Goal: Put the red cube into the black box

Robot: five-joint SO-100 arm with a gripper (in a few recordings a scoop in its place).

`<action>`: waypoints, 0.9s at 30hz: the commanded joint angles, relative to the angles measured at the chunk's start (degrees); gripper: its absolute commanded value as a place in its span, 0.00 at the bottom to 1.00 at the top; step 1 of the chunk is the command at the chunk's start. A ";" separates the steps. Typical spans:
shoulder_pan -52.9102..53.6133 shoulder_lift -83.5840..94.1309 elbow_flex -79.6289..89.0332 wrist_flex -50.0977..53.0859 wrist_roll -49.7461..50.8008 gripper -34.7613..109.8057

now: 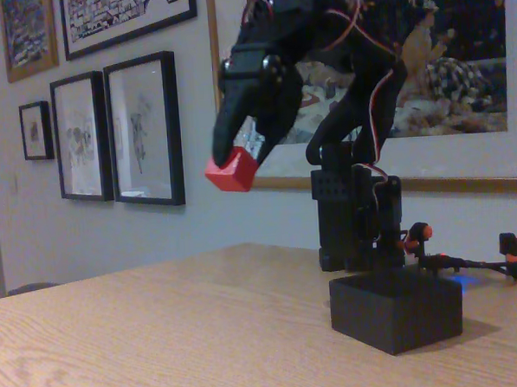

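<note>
Framed pictures hung behind the wooden table [162, 337]; my gripper [239, 155] clasped the red cube [231, 171] high up, the black box [395, 312] lying below, rightward in the fixed view.

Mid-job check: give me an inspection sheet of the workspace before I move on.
Surface: wooden table, bare in the foreground.
Job's things: red cube held in the air, left of and above the black box; box on the table, open top.
Clutter: orange-tipped clips behind the box.
End effector: end effector shut on the cube, pointing down.
Cables: red and white wires along the arm.
Surroundings: framed pictures on the wall.
</note>
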 commanded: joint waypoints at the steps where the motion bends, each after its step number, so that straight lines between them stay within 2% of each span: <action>1: 4.48 5.36 5.27 -0.09 2.02 0.22; 12: 24.26 20.39 14.33 1.23 7.91 0.21; 27: 31.03 14.94 24.35 -12.30 7.12 0.20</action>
